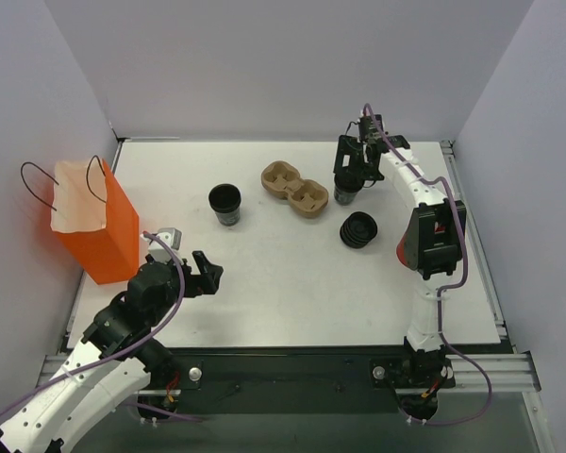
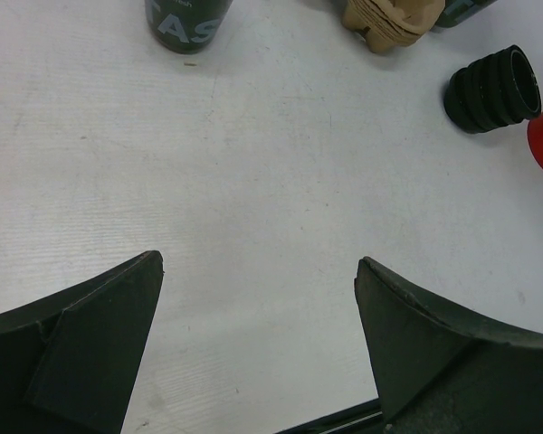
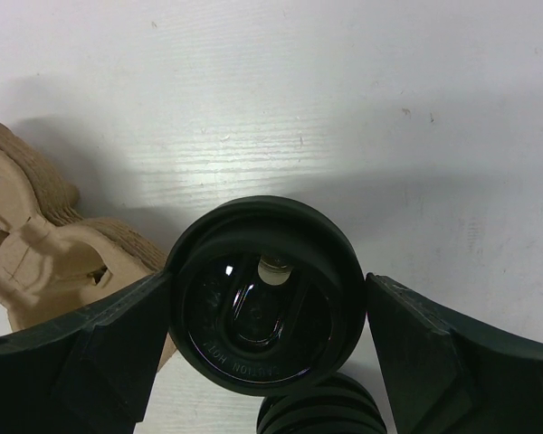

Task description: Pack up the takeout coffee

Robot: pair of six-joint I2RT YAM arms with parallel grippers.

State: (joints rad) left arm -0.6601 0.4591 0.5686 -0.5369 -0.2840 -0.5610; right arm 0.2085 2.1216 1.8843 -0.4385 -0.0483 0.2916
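The takeout coffee (image 1: pixel 347 193), a small black cup with a black lid (image 3: pixel 265 294), stands upright on the table just right of the cardboard cup carrier (image 1: pixel 295 189). My right gripper (image 1: pixel 351 177) comes down over it and is open (image 3: pixel 268 278). Its left finger lies against the lid's rim, and a thin gap shows at the right finger. My left gripper (image 1: pixel 206 274) hovers over the near left of the table, open wide (image 2: pixel 259 262), with only bare tabletop between its fingers. The orange paper bag (image 1: pixel 99 231) stands open at the left edge.
A black cup with a black lid (image 1: pixel 224 203) stands mid-table, left of the carrier (image 2: pixel 389 20). A stack of loose black lids (image 1: pixel 358 229) stands upright just in front of the takeout coffee (image 3: pixel 321 407). White walls enclose the table on three sides.
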